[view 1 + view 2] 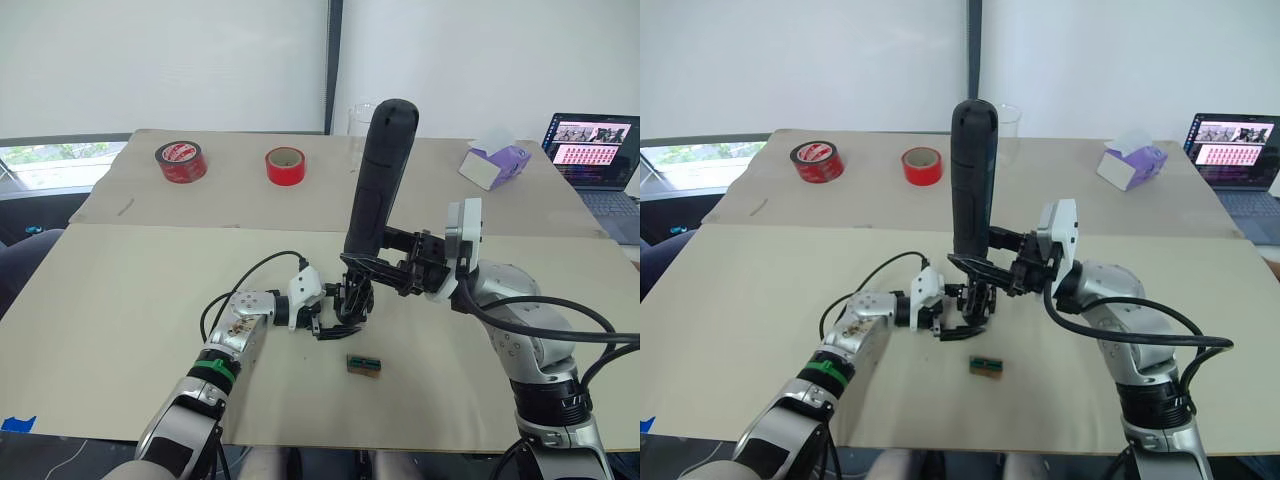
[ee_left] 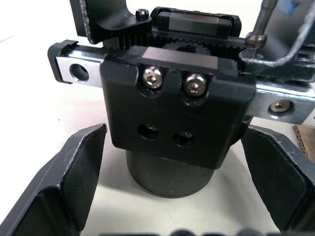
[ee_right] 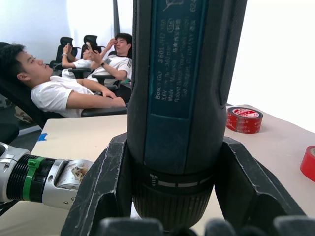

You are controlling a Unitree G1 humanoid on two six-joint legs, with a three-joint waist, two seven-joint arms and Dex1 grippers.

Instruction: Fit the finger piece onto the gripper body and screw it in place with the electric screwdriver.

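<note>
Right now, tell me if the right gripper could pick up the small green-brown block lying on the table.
Probably not yet: the right gripper is shut on the thick black electric screwdriver, so it has no free grasp. The small green-brown block itself lies uncovered nearby.

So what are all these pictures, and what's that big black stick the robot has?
It's a robot with two arms. Two pictures come from its head, looking down at a table; the other two come from cameras on its wrists. The right gripper grips the black stick, an electric screwdriver, standing upright. The left gripper has its fingers open on either side of a small black gripper body on the table. Also there: two red tape rolls, a purple tissue box, a laptop and a little green-brown block.
</note>
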